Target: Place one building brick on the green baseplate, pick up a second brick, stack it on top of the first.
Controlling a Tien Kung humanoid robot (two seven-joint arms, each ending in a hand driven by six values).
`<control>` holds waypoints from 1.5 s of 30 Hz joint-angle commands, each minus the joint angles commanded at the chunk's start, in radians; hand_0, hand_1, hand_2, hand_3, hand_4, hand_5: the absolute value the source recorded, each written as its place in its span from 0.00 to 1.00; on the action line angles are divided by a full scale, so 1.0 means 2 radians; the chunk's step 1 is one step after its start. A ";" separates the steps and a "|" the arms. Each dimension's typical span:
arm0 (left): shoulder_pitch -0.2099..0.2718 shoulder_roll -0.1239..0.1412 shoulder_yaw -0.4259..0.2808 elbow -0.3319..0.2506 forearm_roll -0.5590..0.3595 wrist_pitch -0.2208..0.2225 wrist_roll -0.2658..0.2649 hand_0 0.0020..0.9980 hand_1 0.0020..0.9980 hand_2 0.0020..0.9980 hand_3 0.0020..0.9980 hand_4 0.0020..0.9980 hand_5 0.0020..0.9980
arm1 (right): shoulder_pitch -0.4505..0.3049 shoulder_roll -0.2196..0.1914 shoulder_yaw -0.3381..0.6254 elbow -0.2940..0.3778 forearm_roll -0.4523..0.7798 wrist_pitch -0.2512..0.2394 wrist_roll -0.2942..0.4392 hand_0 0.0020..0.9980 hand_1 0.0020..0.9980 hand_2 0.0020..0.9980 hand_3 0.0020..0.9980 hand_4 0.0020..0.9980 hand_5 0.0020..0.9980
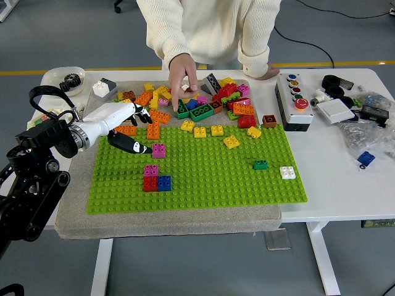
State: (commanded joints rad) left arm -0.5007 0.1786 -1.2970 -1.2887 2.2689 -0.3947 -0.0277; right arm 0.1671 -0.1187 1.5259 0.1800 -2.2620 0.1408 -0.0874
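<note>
On the green baseplate (203,179) stands a small group (155,179) at the lower left: a pink brick behind a red one, with a blue brick beside it. A lone pink brick (159,150) sits a little above it. My left hand (137,131) hovers over the plate's upper left corner, white with black fingertips (141,148), fingers relaxed and holding nothing. It is up and left of the group, apart from it. A pile of loose bricks (191,102) lies behind the plate. My right hand is out of view.
A person at the far side reaches one hand (183,77) down into the brick pile; the other hand (262,73) rests on the table. Yellow, green and white bricks (287,172) dot the plate. A button box (295,102) and clutter lie at right, a bowl (62,81) at back left.
</note>
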 joint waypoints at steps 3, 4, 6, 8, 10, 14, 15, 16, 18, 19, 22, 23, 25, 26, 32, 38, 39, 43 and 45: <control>-0.002 -0.004 -0.001 0.002 0.000 0.000 0.005 0.59 0.57 0.67 0.76 1.00 0.00 | 0.000 0.000 -0.001 0.000 0.000 0.000 0.000 0.74 0.64 0.72 0.59 0.83 0.42; -0.003 -0.005 -0.001 0.003 0.000 0.000 0.006 0.59 0.57 0.67 0.76 1.00 0.00 | 0.000 0.000 -0.001 0.000 0.000 0.000 0.000 0.74 0.64 0.72 0.59 0.83 0.42; -0.006 -0.011 -0.001 0.002 0.000 0.005 0.015 0.58 0.56 0.67 0.80 1.00 0.00 | 0.000 -0.001 -0.001 0.000 -0.001 0.000 0.000 0.74 0.64 0.71 0.59 0.83 0.42; -0.008 -0.014 0.001 0.001 0.000 0.007 0.021 0.58 0.56 0.67 0.80 1.00 0.00 | 0.000 -0.001 -0.001 0.000 -0.001 0.000 0.000 0.74 0.64 0.71 0.59 0.83 0.42; -0.010 -0.017 0.002 0.001 0.000 0.006 0.026 0.58 0.56 0.67 0.80 1.00 0.00 | 0.000 -0.001 -0.002 0.000 -0.002 0.001 0.000 0.74 0.64 0.71 0.59 0.83 0.42; -0.010 -0.021 -0.001 0.004 0.000 0.007 0.031 0.59 0.56 0.67 0.80 1.00 0.00 | 0.001 -0.001 -0.004 0.000 -0.001 0.002 0.000 0.74 0.64 0.71 0.59 0.83 0.42; -0.010 -0.022 -0.002 0.005 0.000 0.007 0.032 0.59 0.56 0.67 0.80 1.00 0.00 | 0.001 -0.001 -0.004 0.000 -0.001 0.002 0.000 0.74 0.64 0.71 0.59 0.83 0.42; -0.010 -0.021 -0.005 0.005 0.000 0.007 0.032 0.59 0.56 0.67 0.80 1.00 0.00 | 0.001 -0.001 -0.004 0.000 -0.002 0.002 0.000 0.74 0.64 0.71 0.59 0.83 0.42; -0.008 -0.020 -0.012 0.006 0.000 0.005 0.032 0.62 0.57 0.66 0.79 1.00 0.00 | 0.000 -0.001 -0.003 0.000 -0.003 0.002 0.000 0.74 0.64 0.71 0.59 0.83 0.42; -0.007 -0.020 -0.016 0.006 0.000 0.004 0.032 0.62 0.57 0.66 0.79 1.00 0.00 | 0.000 -0.001 -0.003 0.000 -0.003 0.002 0.000 0.74 0.64 0.71 0.59 0.83 0.42; -0.005 -0.020 -0.024 0.004 0.000 -0.002 0.033 0.62 0.57 0.66 0.79 1.00 0.00 | 0.000 -0.001 -0.002 0.000 -0.003 0.001 0.000 0.74 0.64 0.71 0.59 0.83 0.42; -0.005 -0.020 -0.026 0.003 0.000 -0.003 0.033 0.64 0.59 0.65 0.75 1.00 0.00 | 0.000 -0.001 -0.002 0.000 -0.003 0.001 0.000 0.74 0.64 0.71 0.59 0.83 0.42; -0.004 -0.019 -0.028 0.002 0.000 -0.007 0.034 0.64 0.59 0.65 0.75 1.00 0.00 | 0.000 -0.001 -0.003 0.000 -0.003 0.001 0.000 0.74 0.64 0.71 0.59 0.83 0.42; -0.004 -0.019 -0.028 0.001 0.000 -0.009 0.034 0.64 0.59 0.65 0.75 1.00 0.00 | 0.001 -0.001 -0.003 0.000 -0.003 0.001 0.000 0.74 0.64 0.71 0.59 0.83 0.42; -0.003 -0.019 -0.028 -0.003 0.000 -0.017 0.036 0.66 0.59 0.64 0.72 1.00 0.00 | 0.001 -0.001 -0.002 0.000 -0.003 0.001 0.000 0.74 0.64 0.71 0.59 0.83 0.42; -0.002 -0.019 -0.030 -0.004 0.000 -0.020 0.035 0.67 0.60 0.62 0.71 1.00 0.00 | 0.001 -0.001 -0.001 0.000 -0.003 0.001 0.000 0.74 0.64 0.71 0.59 0.83 0.42; -0.002 -0.019 -0.031 -0.004 0.000 -0.021 0.036 0.67 0.60 0.62 0.71 1.00 0.00 | 0.001 -0.001 -0.001 0.000 -0.003 0.001 0.000 0.74 0.64 0.71 0.59 0.83 0.42; -0.002 -0.019 -0.033 -0.002 0.000 -0.023 0.036 0.69 0.60 0.61 0.71 1.00 0.00 | 0.000 0.000 -0.001 0.000 -0.003 0.002 0.000 0.74 0.64 0.71 0.59 0.83 0.42; -0.002 -0.018 -0.032 0.002 0.000 -0.025 0.034 0.69 0.60 0.61 0.71 1.00 0.00 | 0.000 -0.001 -0.001 0.000 -0.003 0.001 0.000 0.74 0.64 0.71 0.59 0.83 0.42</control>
State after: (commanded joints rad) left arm -0.5051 0.1431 -1.3612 -1.2848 2.2689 -0.4455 0.0400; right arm 0.1672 -0.1206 1.5245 0.1800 -2.2689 0.1436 -0.0878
